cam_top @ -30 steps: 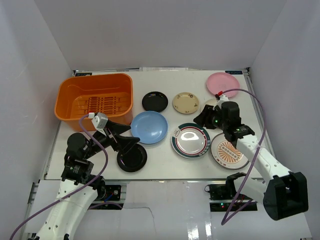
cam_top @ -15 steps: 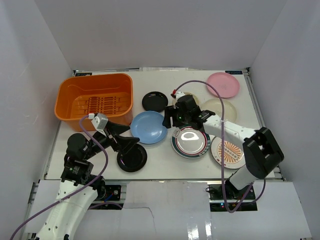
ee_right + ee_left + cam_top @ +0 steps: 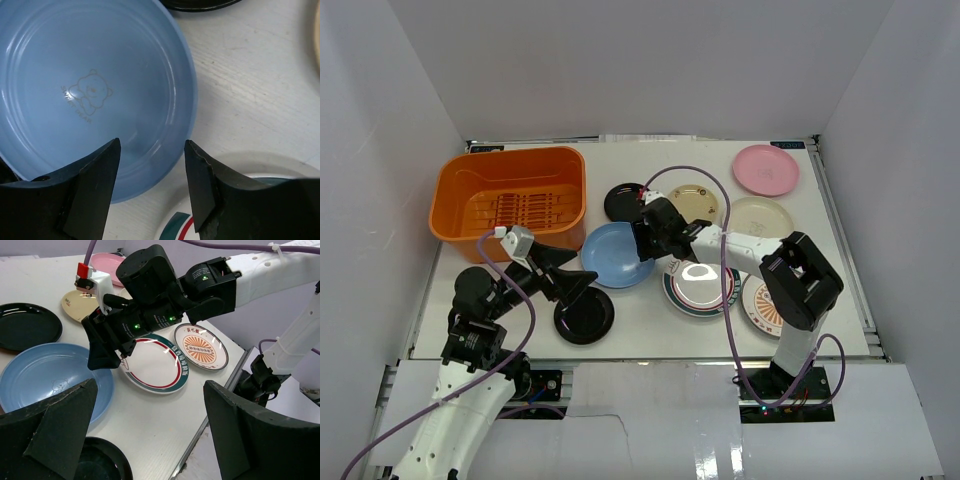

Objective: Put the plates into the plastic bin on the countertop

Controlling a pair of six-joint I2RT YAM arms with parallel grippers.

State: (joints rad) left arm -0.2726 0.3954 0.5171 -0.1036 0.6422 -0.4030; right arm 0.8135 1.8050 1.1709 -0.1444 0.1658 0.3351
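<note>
The right end effector hovers part-open and empty over the 2 o'clock rim of the light blue plate; the left end effector gapes wide, empty.

White countertop carries orange bin far-left, apparently eight plates spread rightward.
</note>
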